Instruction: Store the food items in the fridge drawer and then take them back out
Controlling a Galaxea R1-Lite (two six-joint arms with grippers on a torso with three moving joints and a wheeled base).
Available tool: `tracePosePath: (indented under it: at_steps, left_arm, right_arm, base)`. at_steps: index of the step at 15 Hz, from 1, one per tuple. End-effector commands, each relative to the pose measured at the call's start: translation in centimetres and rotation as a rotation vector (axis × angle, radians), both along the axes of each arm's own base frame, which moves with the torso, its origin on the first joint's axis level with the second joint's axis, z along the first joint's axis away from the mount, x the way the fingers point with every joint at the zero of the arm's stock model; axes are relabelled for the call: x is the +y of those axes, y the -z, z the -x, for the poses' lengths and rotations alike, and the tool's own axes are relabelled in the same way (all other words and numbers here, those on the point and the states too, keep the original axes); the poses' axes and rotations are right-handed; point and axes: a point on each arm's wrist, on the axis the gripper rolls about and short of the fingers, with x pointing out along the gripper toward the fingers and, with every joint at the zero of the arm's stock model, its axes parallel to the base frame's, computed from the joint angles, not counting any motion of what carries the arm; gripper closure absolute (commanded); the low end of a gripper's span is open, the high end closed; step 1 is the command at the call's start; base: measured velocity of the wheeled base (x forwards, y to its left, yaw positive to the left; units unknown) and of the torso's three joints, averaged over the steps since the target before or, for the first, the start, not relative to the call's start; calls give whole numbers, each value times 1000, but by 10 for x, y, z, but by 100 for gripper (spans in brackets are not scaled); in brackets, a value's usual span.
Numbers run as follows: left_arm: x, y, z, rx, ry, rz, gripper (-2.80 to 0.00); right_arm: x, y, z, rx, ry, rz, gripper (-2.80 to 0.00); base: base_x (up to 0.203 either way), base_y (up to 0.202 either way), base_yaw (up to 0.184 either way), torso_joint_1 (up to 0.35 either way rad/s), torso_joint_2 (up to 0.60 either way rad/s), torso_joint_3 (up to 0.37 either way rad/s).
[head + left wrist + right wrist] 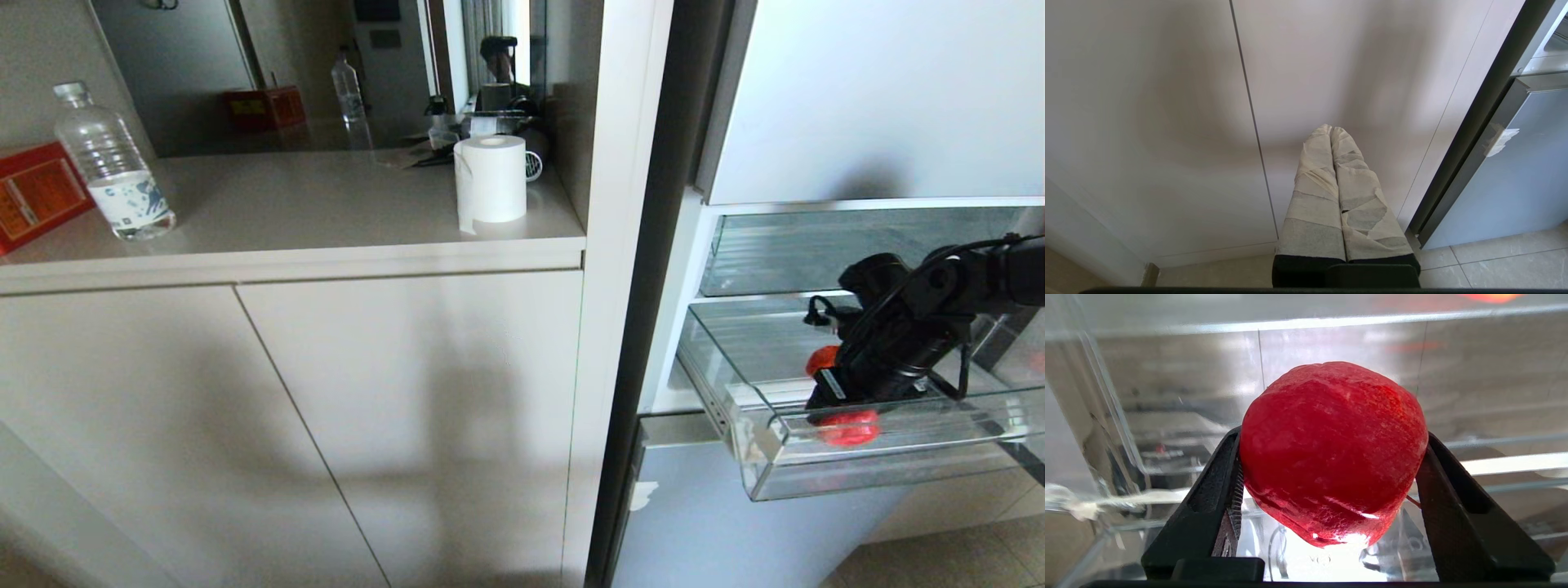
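1. One red fruit [1331,453] sitting inside the pulled-out fridge drawer [898,469], close behind the thick front lip and toward the corner with the whitish tape patch [755,441].
2. Right gripper [1331,465] reaching down into the drawer from the right, both black fingers [1224,498] touching the sides of the fruit, pinching it between them.
3. Clear front wall just beyond the fruit in the right wrist view; clear side wall near on one flank, more open drawer floor on the other.
4. Above the drawer, a second clear drawer [857,253] with a taller plain front, pushed further in, leaving open room over the lower one for the arm.
5. Left gripper [1333,134] hanging low before the cabinet doors [1167,122], taped fingers pressed together, holding nothing, well apart from the fridge.
6. On the counter [286,212] to the left: water bottle [114,167] and red box [33,196] near the far left edge, paper roll [490,180] near the right edge beside the tall white panel.
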Motion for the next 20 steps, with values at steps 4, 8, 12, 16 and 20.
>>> tracePosePath:
  at_steps: [4, 8, 12, 16, 20]
  left_arm:
    - [0, 0, 0, 0, 0, 0, 0]
    - [0, 0, 0, 0, 0, 0, 0]
    - [0, 0, 0, 0, 0, 0, 0]
    - [0, 0, 0, 0, 0, 0, 0]
    - [0, 0, 0, 0, 0, 0, 0]
  right_arm:
    - [0, -23, -3, -122, 4, -23, 0]
    - [2, -55, 21, -189, 6, -18, 0]
    - [2, -79, 53, -237, 37, -22, 0]
    - [-1, -94, 98, -282, 62, -21, 0]
    - [-2, -107, 144, -380, 89, -5, 0]
  base:
    - [0, 0, 0, 0, 0, 0]
    - [0, 0, 0, 0, 0, 0]
    - [0, 0, 0, 0, 0, 0]
    - [0, 0, 0, 0, 0, 0]
    - [0, 0, 0, 0, 0, 0]
